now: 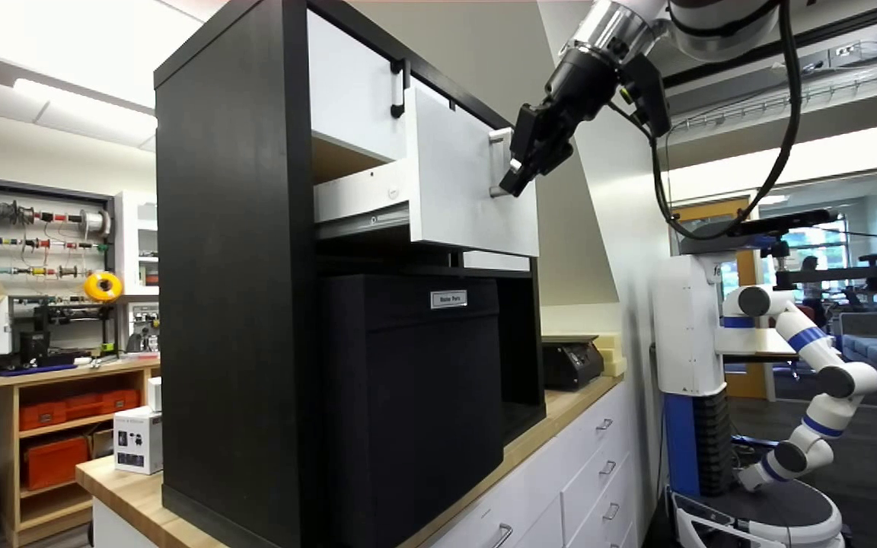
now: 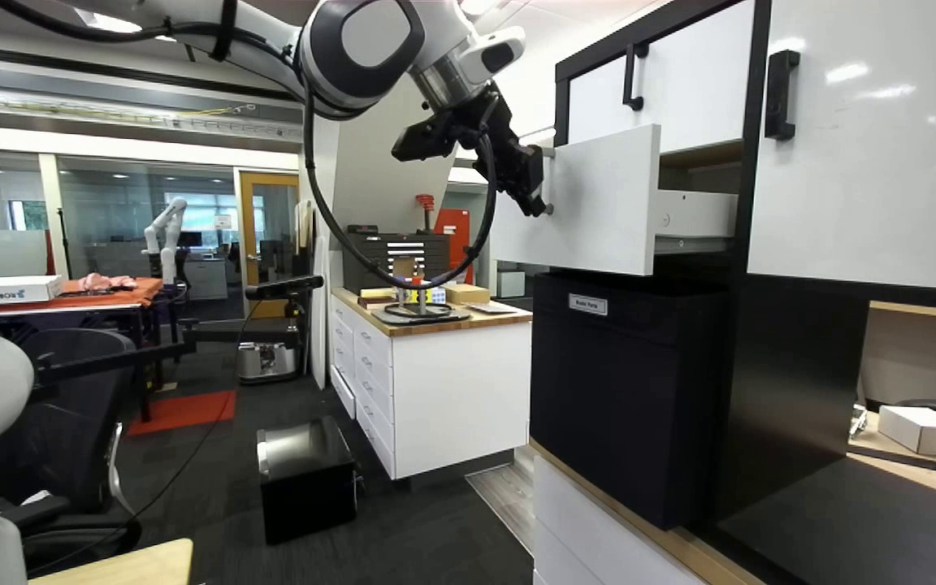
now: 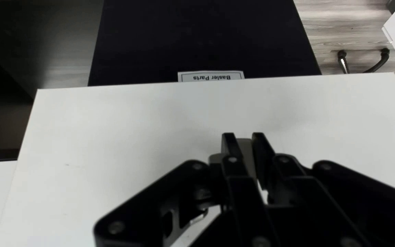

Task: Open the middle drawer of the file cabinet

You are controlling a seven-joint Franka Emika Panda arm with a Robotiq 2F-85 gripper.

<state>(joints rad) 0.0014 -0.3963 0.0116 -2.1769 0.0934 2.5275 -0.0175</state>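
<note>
The file cabinet (image 1: 225, 266) is a tall black frame with white upper fronts; its black panel also shows in an exterior view (image 2: 793, 390). The middle drawer (image 1: 454, 175) is pulled partway out below the top white front, its side and runner exposed in both exterior views (image 2: 606, 203). Its flat white front fills much of the wrist view (image 3: 115, 137). My gripper (image 1: 513, 181) is at the drawer's front, tilted downward. In the wrist view its fingers (image 3: 243, 137) are closed around the grey-looking bar handle (image 3: 245, 148). The handle's ends also show in an exterior view (image 2: 548, 210).
A black bin with a small label (image 1: 431, 380) stands under the drawer. The top white front has a black handle (image 2: 634, 77). White counter drawers (image 1: 591, 472) run below. A cable loop (image 2: 488, 227) hangs from the arm. A black box (image 2: 309, 479) is on the floor.
</note>
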